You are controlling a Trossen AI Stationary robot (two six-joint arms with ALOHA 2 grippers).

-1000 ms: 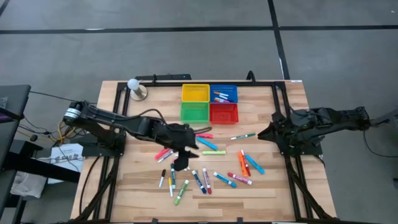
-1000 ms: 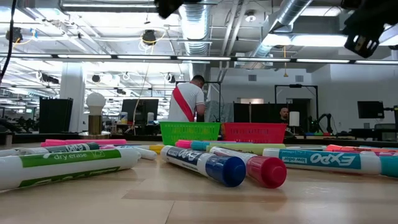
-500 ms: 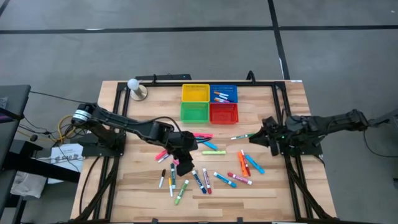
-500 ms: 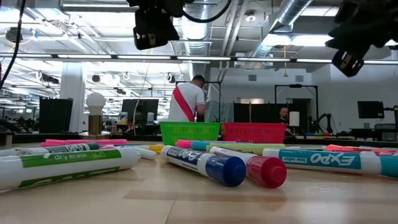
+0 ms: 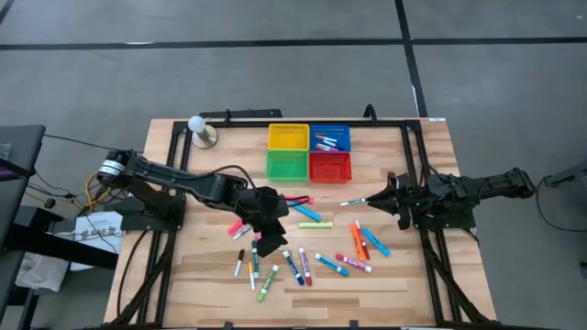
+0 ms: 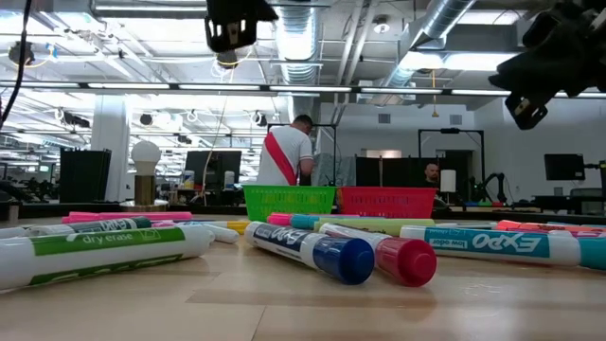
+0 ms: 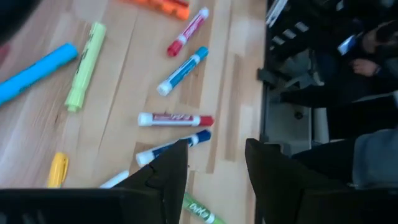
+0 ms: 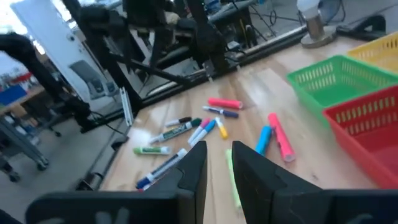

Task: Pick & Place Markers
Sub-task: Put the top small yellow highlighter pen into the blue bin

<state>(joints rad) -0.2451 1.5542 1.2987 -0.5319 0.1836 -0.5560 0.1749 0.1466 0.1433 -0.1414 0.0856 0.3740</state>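
Since the earlier frames: left gripper (image 5: 263, 223) moved slightly toward the front of the table, hovering above the scattered markers (image 5: 303, 261) mid-table; fingers (image 7: 166, 176) parted, nothing between. Right gripper (image 5: 383, 201) reaching inward along the right rail, close to the green marker (image 5: 358, 201); fingers (image 8: 193, 165) narrowly gapped, empty. Some markers already in the blue basket (image 5: 330, 138); most loose on the table (image 5: 431, 266). Judgement: both arms lining up for next picks, none secured yet.

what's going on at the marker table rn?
Both arms hang over the table with nothing held. The left gripper, open, is above the scattered markers mid-table. The right gripper is at the right side near a green-capped marker. A few markers lie in the blue basket.
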